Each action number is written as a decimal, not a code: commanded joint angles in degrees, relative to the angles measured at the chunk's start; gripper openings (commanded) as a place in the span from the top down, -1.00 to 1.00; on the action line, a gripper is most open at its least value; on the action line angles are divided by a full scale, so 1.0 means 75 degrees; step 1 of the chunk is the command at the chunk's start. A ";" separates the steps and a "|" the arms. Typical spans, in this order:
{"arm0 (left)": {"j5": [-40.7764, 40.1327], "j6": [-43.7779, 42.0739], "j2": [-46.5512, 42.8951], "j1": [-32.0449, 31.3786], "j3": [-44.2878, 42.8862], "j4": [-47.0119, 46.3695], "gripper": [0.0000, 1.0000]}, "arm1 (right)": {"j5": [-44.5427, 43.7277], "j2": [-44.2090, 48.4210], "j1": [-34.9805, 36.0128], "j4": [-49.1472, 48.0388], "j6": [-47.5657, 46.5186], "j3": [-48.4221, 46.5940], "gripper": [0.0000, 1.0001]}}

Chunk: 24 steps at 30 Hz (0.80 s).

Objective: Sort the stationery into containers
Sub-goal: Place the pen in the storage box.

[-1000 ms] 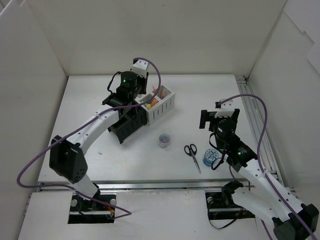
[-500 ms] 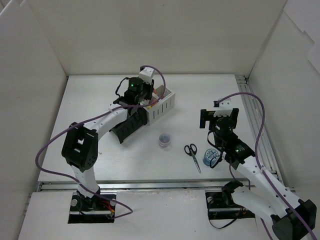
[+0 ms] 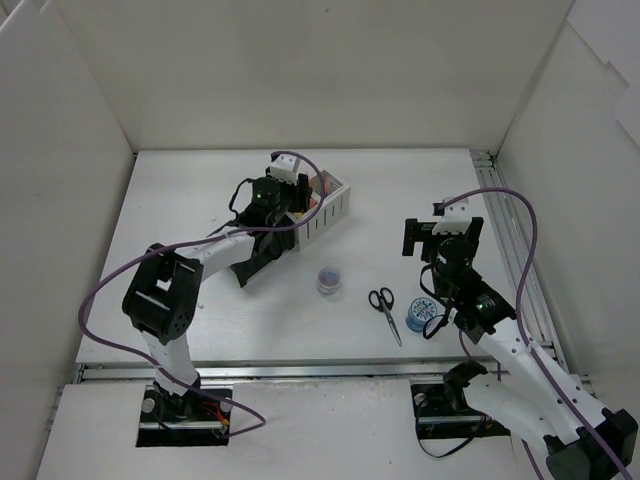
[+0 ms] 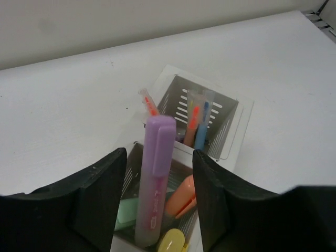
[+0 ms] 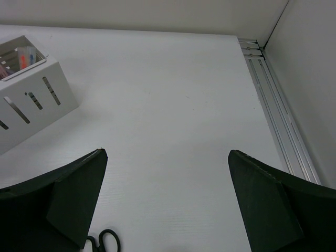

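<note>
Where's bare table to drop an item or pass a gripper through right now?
Free: the far-right stretch between the white slotted organiser compartments and the aluminium side rail; also the white table in its far-left corner, left of the organiser. Crowded: near right, where the purple-lidded round tub, black-handled scissors and blue tape roll sit close together.

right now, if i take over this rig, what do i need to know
Left gripper: open, fingers either side of the lilac marker but not touching it; the marker stands in one of the white compartments.
Right gripper: wide open, empty, hovering above the table near the scissors.
Done: pens and markers, plus a pale green eraser, are in the white compartments.
Left: scissors, blue tape roll and purple-lidded tub lie on the table. The black compartments are partly hidden by the left arm.
</note>
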<state>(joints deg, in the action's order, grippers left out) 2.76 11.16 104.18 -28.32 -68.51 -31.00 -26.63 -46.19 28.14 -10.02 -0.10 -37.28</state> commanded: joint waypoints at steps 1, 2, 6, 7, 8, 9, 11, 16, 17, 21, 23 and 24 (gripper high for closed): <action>0.0334 0.0305 -0.0671 0.0025 0.0087 -0.0952 0.00 | -0.0071 0.0101 -0.0049 -0.0550 -0.0045 -0.0069 -0.96; 0.0323 0.0247 -0.0927 0.0025 0.0146 -0.0871 -0.06 | -0.0070 0.0077 -0.0037 -0.0539 -0.0034 -0.0069 -0.96; 0.0651 -0.0233 -0.1503 0.0025 0.0007 0.0181 -0.68 | 0.0070 0.0101 -0.0037 -0.0504 -0.0022 -0.0081 -0.96; 0.0384 -0.0280 -0.1690 0.0025 -0.0075 0.0451 -0.76 | 0.0071 0.0112 -0.0049 -0.0527 -0.0022 -0.0081 -0.96; 0.0254 -0.0304 -0.1784 0.0025 -0.0204 0.1011 -0.80 | 0.0094 0.0136 -0.0037 -0.0515 -0.0022 -0.0069 -0.96; 0.0113 -0.0374 -0.1913 0.0095 -0.0228 0.1283 -0.87 | 0.0129 0.0136 -0.0037 -0.0515 -0.0022 -0.0057 -0.96; -0.0251 -0.0445 -0.2298 0.0282 -0.0205 0.1927 -0.99 | 0.0117 0.0159 -0.0072 -0.0469 -0.0022 -0.0069 -0.96; -0.1385 -0.0094 -0.2933 0.1381 -0.0310 0.3382 -0.99 | 0.0176 0.0124 -0.0072 -0.0468 -0.0022 -0.0081 -0.96; -0.1655 -0.0012 -0.2934 0.1512 -0.0403 0.3871 -0.99 | 0.0188 0.0101 -0.0072 -0.0468 -0.0022 -0.0081 -0.96; -0.1777 0.0363 -0.2572 0.2192 -0.0931 0.5385 -0.99 | 0.0176 0.0007 -0.0072 -0.0468 -0.0022 -0.0115 -0.96; -0.1693 0.0516 -0.2302 0.2368 -0.1036 0.5761 -0.98 | 0.0188 -0.0040 -0.0072 -0.0457 -0.0010 -0.0139 -0.96; -0.1635 0.0574 -0.2092 0.2462 -0.1084 0.5902 -0.96 | 0.0188 -0.0052 -0.0061 -0.0434 -0.0022 -0.0151 -0.96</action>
<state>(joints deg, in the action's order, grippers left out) -8.97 12.88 86.19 -10.57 -73.63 5.32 -25.15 -45.87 28.10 -9.98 -0.08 -37.28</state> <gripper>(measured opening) 0.985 0.979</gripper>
